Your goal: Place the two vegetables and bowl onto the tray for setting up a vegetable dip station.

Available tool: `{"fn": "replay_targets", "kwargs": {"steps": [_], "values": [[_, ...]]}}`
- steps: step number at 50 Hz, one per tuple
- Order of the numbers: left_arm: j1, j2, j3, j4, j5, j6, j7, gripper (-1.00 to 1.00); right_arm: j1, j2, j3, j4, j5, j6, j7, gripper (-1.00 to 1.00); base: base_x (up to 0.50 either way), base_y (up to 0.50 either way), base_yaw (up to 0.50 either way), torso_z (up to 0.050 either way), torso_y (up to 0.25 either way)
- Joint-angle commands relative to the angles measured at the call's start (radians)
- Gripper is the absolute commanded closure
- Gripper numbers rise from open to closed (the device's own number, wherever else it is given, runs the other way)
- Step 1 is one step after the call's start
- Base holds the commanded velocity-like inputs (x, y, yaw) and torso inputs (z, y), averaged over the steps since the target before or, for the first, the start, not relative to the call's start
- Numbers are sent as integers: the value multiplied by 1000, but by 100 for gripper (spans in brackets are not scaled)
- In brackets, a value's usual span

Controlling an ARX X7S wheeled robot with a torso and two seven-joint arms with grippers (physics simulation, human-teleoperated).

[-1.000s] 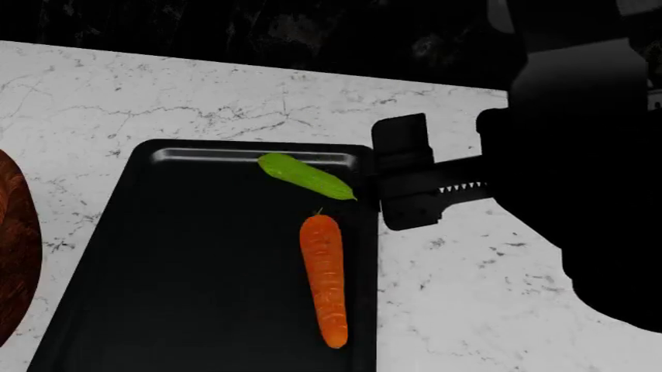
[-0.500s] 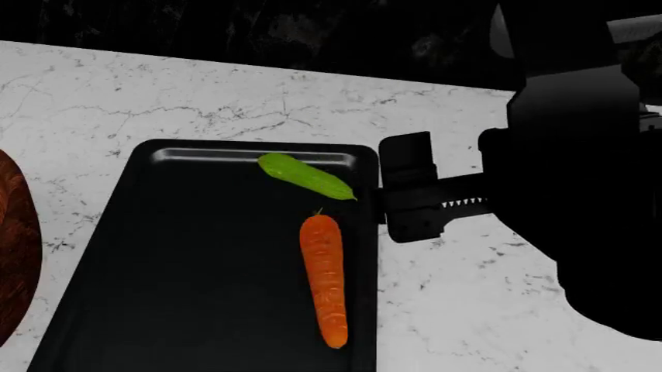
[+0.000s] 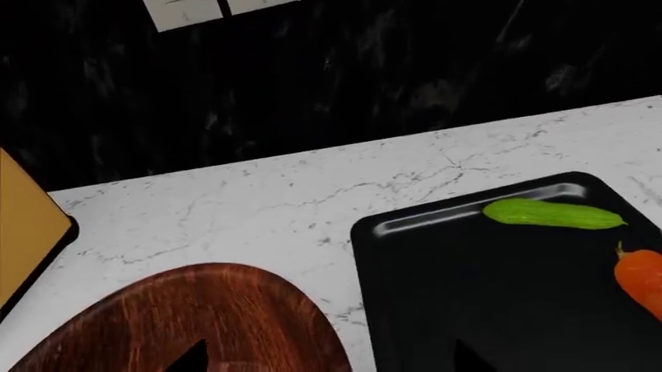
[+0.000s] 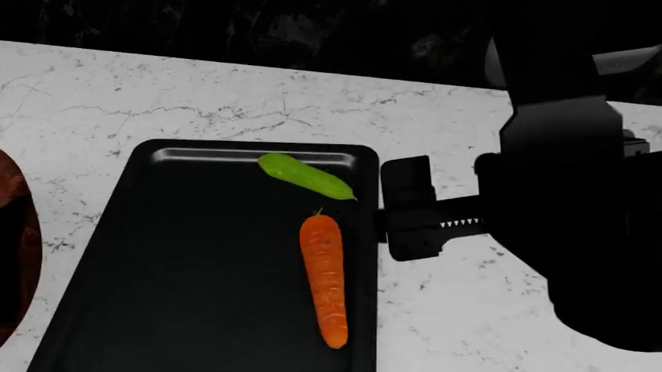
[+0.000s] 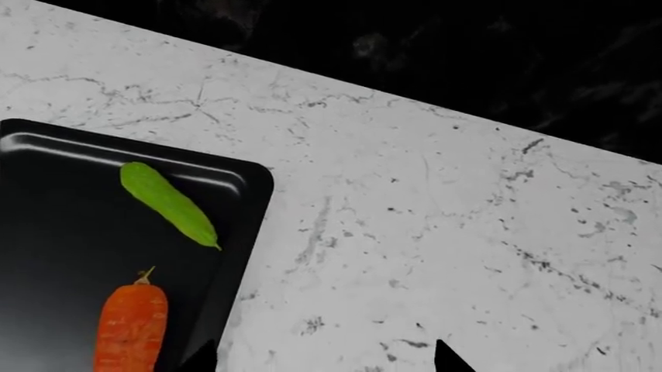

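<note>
The flat rectangular matte black tray (image 4: 186, 271) lies on the white marbled stone worktop (image 4: 486, 310), and both vegetables are on it. The smooth light-green cucumber (image 4: 305, 176) sits slantwise at the far end, one tip over the shiny strip by the short rim. The long tapered orange carrot (image 4: 325, 280) lies lengthwise close to the right rim, its stem tip pointing at the cucumber, a small gap between the two.

The right pincer (image 4: 414, 209) hangs over bare worktop just right of the tray's far right corner, empty, its two dark fingers spread well apart. Behind it the bulky black arm fills the right side of the head view. In the right wrist view only two dark fingertips (image 5: 447, 358) poke in at the edge, marble between them.

The large round bowl of dark reddish-brown grained wood (image 3: 186, 325) is off the tray, on the worktop just left of it, a narrow strip of marble between rim and tray. The left pincer (image 3: 325, 360) hovers over the right side of the bowl, tips wide apart, nothing in them.

The tray's whole left and middle stand bare. A tan board (image 3: 26, 232) sits beyond the bowl.
</note>
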State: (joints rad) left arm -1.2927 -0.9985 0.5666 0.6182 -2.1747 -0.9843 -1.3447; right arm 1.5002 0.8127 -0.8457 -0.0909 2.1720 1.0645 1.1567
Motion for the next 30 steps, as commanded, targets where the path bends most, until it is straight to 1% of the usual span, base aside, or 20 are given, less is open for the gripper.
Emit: {"fn": "replay_targets", "kwargs": {"steps": [1,5,30], "values": [[124,15,-55,-2,47,32,93,-100,-22,-11,18,-6,-34,-13,-48,-100,0,0,0,0,0],[183,13,-59,-5,92,46,123,-100,-31,-11,16,-3,-45,-17,-57,-100,0,0,0,0,0],[268,14,-39,-20,170,52,170,-100,-59,3,13,-14,-62,-37,-77,-100,0,0,0,0,0]]}}
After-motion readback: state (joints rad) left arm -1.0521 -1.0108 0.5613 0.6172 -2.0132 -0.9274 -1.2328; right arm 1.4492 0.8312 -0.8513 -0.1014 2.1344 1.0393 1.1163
